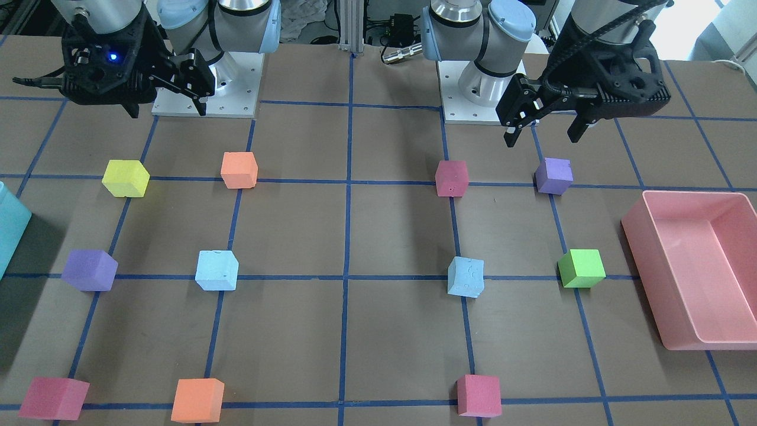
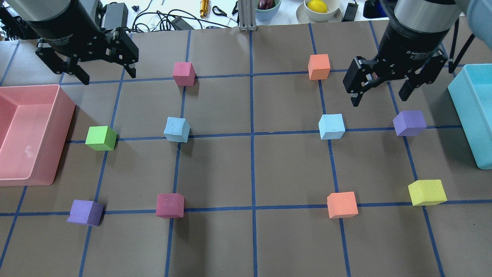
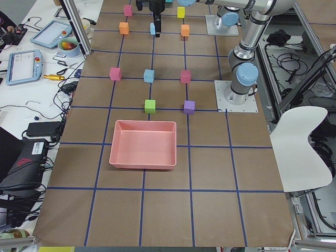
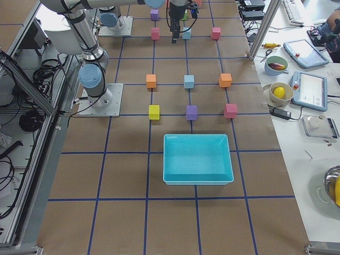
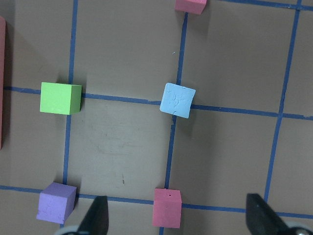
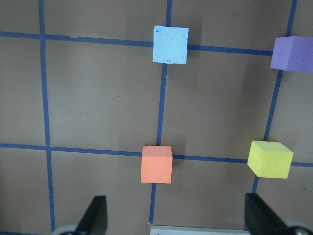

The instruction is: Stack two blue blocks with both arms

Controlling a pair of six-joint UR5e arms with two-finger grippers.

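Two pale blue blocks sit on the brown table. One (image 2: pixel 177 129) is on my left half and also shows in the left wrist view (image 5: pixel 177 100). The other (image 2: pixel 331 126) is on my right half and also shows in the right wrist view (image 6: pixel 170 44). My left gripper (image 2: pixel 108 78) hangs open and empty above the table, a little nearer me than the left block. My right gripper (image 2: pixel 378 99) hangs open and empty, nearer me than the right block. Both blocks (image 1: pixel 217 270) (image 1: pixel 466 276) stand apart from the other cubes.
A pink bin (image 2: pixel 67 115) stands at the left edge and a teal bin (image 2: pixel 467 111) at the right edge. A green cube (image 2: pixel 101 138), purple cubes (image 2: pixel 409 123) (image 2: pixel 85 212), pink cubes (image 2: pixel 183 73) (image 2: pixel 170 205), orange cubes (image 2: pixel 319 66) (image 2: pixel 342 205) and a yellow cube (image 2: pixel 427 192) sit on grid crossings.
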